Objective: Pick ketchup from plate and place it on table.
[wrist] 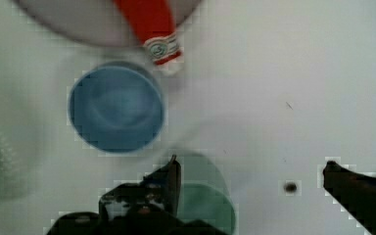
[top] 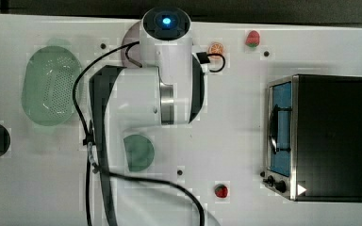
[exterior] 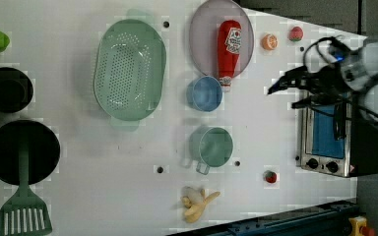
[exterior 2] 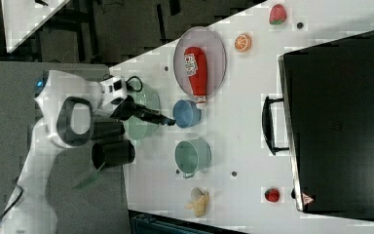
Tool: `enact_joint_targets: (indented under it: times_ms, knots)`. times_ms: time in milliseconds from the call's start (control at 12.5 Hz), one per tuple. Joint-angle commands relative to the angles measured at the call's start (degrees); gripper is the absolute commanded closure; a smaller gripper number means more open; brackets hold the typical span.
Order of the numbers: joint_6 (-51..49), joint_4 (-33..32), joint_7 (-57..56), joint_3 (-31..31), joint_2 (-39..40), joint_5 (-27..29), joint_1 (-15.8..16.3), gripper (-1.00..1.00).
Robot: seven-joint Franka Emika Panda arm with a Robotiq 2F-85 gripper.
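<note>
Overhead, the white arm reaches out level above the white desk, its dark pincer spread wide and empty. Meanwhile the slim red ketchup bottle lies on the round lilac-grey plate, cap beside the blue cup.

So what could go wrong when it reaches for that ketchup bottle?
The ketchup lies flat on the plate, its cap end overhanging the rim right beside the blue cup. The open gripper could nudge that cup as it descends. A round bottle lying down may roll or slip between the fingers. The green mug and the orange slice also sit close, so a careless set-down on the table might knock them.
</note>
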Motion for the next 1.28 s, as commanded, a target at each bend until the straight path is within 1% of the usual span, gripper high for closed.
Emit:
enact_joint_targets:
  times_ms: [80,560,880,1280]
  knots:
    - [7.8,1.3,-12.4,0.0,2.0,-0.1,0.4,-1.0]
    - [22.3,3.1,-14.1,0.0,13.1,-1.1,1.6,-1.0]
    - [29.6,6.4,-16.1,0.0,19.8,-6.2,2.1,-1.0]
    - [37.6,8.4,-16.1,-0.2,25.5,-9.6,2.3,-1.0]
